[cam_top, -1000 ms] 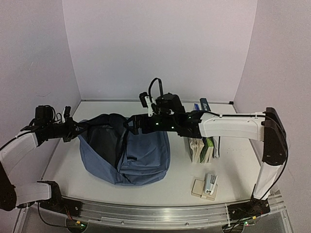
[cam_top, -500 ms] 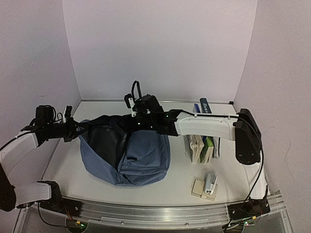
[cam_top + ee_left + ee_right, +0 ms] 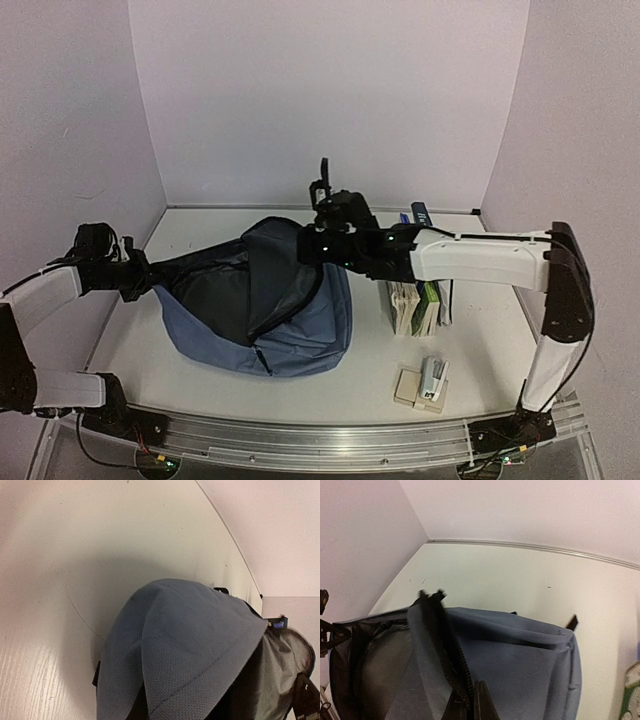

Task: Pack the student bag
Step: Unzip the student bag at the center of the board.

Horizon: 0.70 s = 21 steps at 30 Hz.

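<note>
The student bag (image 3: 300,325), a big slate-blue backpack, lies left of centre on the white table with its main compartment gaping and the dark lining showing. My left gripper (image 3: 143,275) is shut on the bag's left rim and holds it stretched to the left. In the left wrist view the bag's fabric (image 3: 190,650) drapes over the fingers and hides them. My right gripper (image 3: 305,246) is shut on the zipper edge of the front flap and holds it raised. In the right wrist view the right gripper (image 3: 471,702) pinches that zipper edge of the bag (image 3: 520,665).
A row of books (image 3: 418,300) stands upright right of the bag. A stapler (image 3: 432,378) rests on a small beige pad (image 3: 408,388) near the front right. A blue object (image 3: 419,213) lies by the back wall. Walls close in the left, back and right.
My right gripper went from open to shut on the bag's zipper edge and lifted the flap up and to the right. The opening gapes wider. The left gripper shifted slightly left.
</note>
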### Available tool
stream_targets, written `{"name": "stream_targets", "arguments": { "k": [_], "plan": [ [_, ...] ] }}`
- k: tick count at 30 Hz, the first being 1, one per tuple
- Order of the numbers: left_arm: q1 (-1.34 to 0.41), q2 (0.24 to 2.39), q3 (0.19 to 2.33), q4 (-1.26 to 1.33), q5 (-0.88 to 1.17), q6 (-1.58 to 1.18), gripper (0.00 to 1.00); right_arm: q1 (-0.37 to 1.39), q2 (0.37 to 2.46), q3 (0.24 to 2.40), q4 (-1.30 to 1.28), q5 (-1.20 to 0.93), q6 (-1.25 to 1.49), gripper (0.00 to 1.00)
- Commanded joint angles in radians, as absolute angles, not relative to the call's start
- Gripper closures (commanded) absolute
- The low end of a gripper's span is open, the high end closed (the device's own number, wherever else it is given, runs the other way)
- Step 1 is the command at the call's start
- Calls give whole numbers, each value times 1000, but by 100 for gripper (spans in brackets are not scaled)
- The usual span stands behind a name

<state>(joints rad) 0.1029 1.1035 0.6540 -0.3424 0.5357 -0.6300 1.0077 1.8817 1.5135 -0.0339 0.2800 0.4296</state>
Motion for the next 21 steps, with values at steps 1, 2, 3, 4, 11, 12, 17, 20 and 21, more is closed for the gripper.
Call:
{"name": "stream_targets", "arguments": {
  "k": [1,2,3,4,11,12,17,20,21],
  "plan": [
    [181,1129,657,-304,465,-661,100,955,1720,1325,-9,438,566,100],
    [197,1137,649,-294,476,-666,100,946,1712,1281,-1,430,593,100],
    [211,1145,642,-282,486,-670,100,941,1711,1241,19,419,617,100],
    [219,1154,637,-272,492,-672,100,939,1715,1212,33,410,635,100],
    [226,1190,607,-157,649,-649,100,936,1822,1109,155,359,700,100],
    [226,1194,604,-138,687,-642,100,936,1838,1108,181,335,690,100],
    [221,1195,582,-84,790,-635,95,936,1914,1168,247,248,638,100],
    [216,1187,587,-121,787,-613,77,937,1907,1187,247,234,625,79],
    [216,1181,592,-143,777,-607,68,937,1897,1187,245,227,618,68]
  ]
}}
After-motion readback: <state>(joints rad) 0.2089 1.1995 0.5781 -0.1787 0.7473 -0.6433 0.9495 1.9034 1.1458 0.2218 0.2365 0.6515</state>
